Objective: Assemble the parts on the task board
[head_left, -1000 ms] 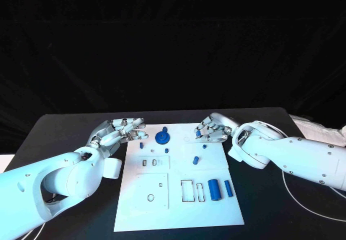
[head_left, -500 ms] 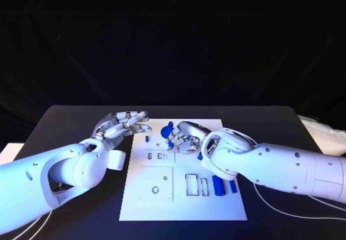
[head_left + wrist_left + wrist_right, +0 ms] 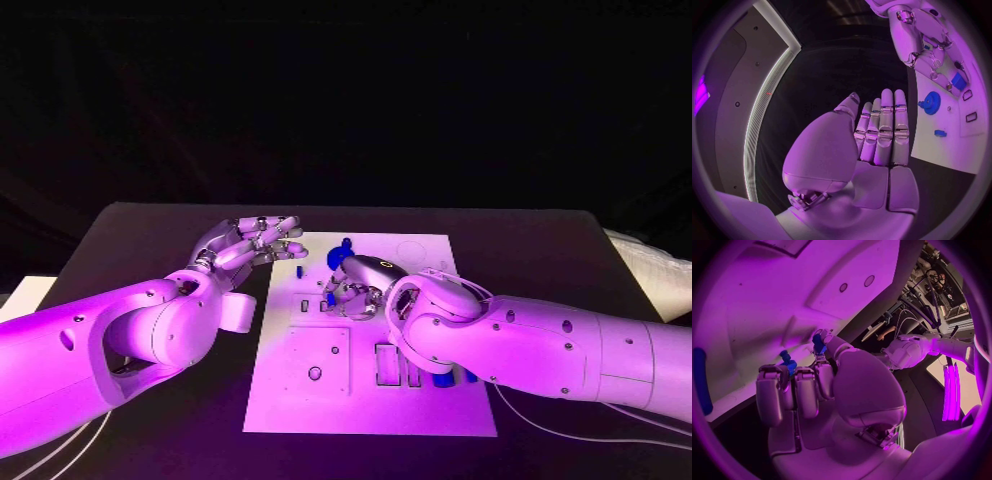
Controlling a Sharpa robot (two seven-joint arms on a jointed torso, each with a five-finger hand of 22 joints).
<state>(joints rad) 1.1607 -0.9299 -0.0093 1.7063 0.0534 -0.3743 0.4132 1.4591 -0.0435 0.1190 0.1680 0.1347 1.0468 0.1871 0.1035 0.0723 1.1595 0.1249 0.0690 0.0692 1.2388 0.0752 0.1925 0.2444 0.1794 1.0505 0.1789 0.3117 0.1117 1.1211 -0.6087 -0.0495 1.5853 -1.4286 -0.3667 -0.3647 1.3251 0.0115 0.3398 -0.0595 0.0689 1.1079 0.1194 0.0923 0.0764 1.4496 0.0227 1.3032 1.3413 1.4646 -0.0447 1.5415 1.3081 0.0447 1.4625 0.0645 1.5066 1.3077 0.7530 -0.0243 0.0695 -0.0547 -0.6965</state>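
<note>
The right hand (image 3: 361, 284) pinches a small blue part (image 3: 787, 363) over the task board (image 3: 440, 412); beside the board, the left hand (image 3: 248, 243) is released, fingers straight.

In the middle of the head view, the robot's right hand (image 3: 361, 283) and its bulky white forearm (image 3: 534, 345) lie over the white rectangular task board (image 3: 361, 410), hiding the middle of the board's right half. Two blue cylindrical parts (image 3: 437, 378) lying near the lower centre show just slivers beside the forearm. The round blue gear-like part (image 3: 339, 258) is partly covered by the hand's back. The curled fingers hold a small blue part. In the right wrist view, small blue pieces (image 3: 787, 364) sit by the fingertips (image 3: 820, 342), mostly hidden. A long blue part (image 3: 699, 380) is cut off at the circle's left rim.
</note>
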